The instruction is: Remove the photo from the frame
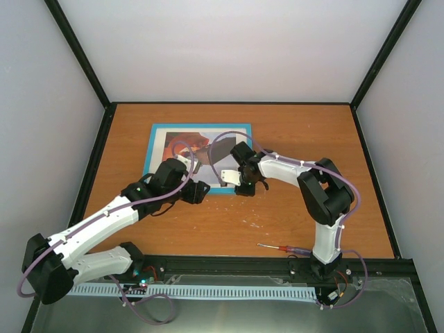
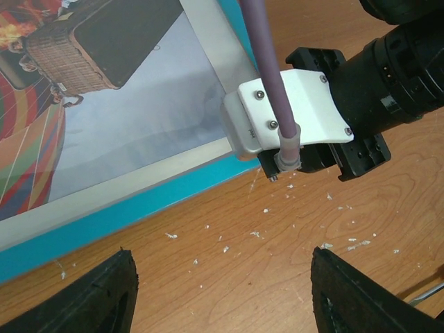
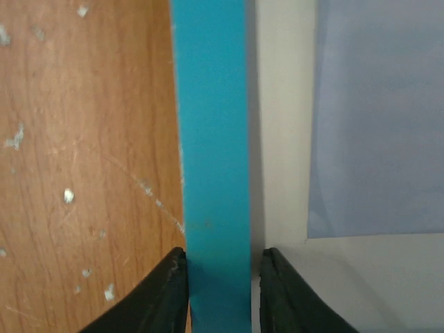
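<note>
Seen from above, both arms lie across the near edge of the frame (image 1: 180, 127), hiding its near right corner and part of the photo (image 1: 184, 142), which sits in it face up. In the left wrist view only the basket and a striped slice of the balloon fit in, and a screwdriver (image 2: 424, 296) is cut off at the right edge. The right arm bends sharply at the elbow and reaches left and down, so that the right pincer (image 3: 223, 257) stands narrow astride the frame's turquoise rail. One fingertip (image 3: 170, 291) is at the rail's outer edge over the tabletop (image 3: 83, 139), the other is on the white mat (image 3: 281, 139). I cannot tell whether it actually squeezes the rail. The left arm stretches low and diagonally from its base, and the left pincer (image 2: 222, 257) is spread wide above bare, white-flecked wood just beside the frame's edge, holding nothing.
</note>
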Controlling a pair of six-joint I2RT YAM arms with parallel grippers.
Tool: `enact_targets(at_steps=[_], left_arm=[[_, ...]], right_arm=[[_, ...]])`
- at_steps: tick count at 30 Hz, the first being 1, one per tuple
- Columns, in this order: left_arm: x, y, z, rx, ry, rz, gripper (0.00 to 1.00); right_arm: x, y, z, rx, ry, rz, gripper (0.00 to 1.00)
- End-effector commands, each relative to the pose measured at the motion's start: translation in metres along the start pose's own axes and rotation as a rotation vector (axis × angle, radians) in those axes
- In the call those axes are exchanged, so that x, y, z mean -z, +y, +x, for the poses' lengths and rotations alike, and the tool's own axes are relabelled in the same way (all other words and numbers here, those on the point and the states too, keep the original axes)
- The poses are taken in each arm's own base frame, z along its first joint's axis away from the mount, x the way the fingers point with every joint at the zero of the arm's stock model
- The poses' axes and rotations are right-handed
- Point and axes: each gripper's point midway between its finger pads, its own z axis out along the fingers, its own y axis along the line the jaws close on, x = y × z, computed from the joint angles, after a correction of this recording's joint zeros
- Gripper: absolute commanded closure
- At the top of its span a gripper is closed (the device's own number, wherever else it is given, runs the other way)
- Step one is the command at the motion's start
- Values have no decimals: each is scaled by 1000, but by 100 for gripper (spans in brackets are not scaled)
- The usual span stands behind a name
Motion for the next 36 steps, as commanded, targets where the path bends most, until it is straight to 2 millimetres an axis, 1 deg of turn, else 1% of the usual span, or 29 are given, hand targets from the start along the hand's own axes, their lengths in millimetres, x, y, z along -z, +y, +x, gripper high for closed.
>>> enact_targets(at_steps=[1, 3, 5, 7, 8, 10, 13, 14, 17, 18, 20, 22, 23, 27, 29, 31, 33, 36], left_arm=[[-6, -7, -7, -72, -4, 26, 32], [-10, -11, -7, -107, 10, 38, 33], [-14, -19, -8, -153, 17, 57, 33], [-18, -22, -7, -175, 14, 55, 34], [-21, -19, -9, -164, 0, 22, 35], [-26, -18, -7, -167, -14, 4, 36], [-32, -22, -3, -251, -9, 9, 36], [-34, -22, -2, -290, -10, -3, 36], [-37, -36, 2, -528, -75, -83, 36], [-38, -43, 8, -652, -91, -96, 36], [-40, -51, 17, -789, -113, -98, 35], [-45, -47, 23, -853, -99, -135, 35], [-47, -48, 20, -863, -116, -147, 35], [-55, -46, 24, -942, -128, -187, 34], [-62, -48, 30, -1008, -141, -208, 34], [-72, -45, 36, -1075, -133, -250, 33], [-78, -43, 32, -1116, -146, -318, 33], [-84, -47, 29, -1166, -168, -333, 32]], right_arm=[[3, 15, 16, 63, 53, -9, 76], [13, 20, 21, 84, 49, -23, 84], [26, 25, 24, 89, 19, -58, 89], [39, 29, 25, 94, -18, -91, 91], [45, 31, 26, 98, -32, -103, 91], [54, 33, 31, 110, -43, -118, 94], [64, 37, 37, 119, -48, -133, 97], [67, 37, 38, 117, -53, -136, 97], [77, 36, 39, 103, -79, -141, 97], [82, 36, 38, 97, -96, -148, 97], [89, 36, 38, 78, -119, -159, 97], [94, 35, 39, 65, -128, -164, 97], [96, 36, 40, 61, -130, -164, 97], [99, 43, 46, 56, -125, -176, 97], [101, 46, 47, 52, -127, -182, 97], [104, 48, 48, 53, -132, -184, 97], [106, 51, 49, 56, -134, -183, 97], [107, 54, 49, 53, -140, -190, 97]])
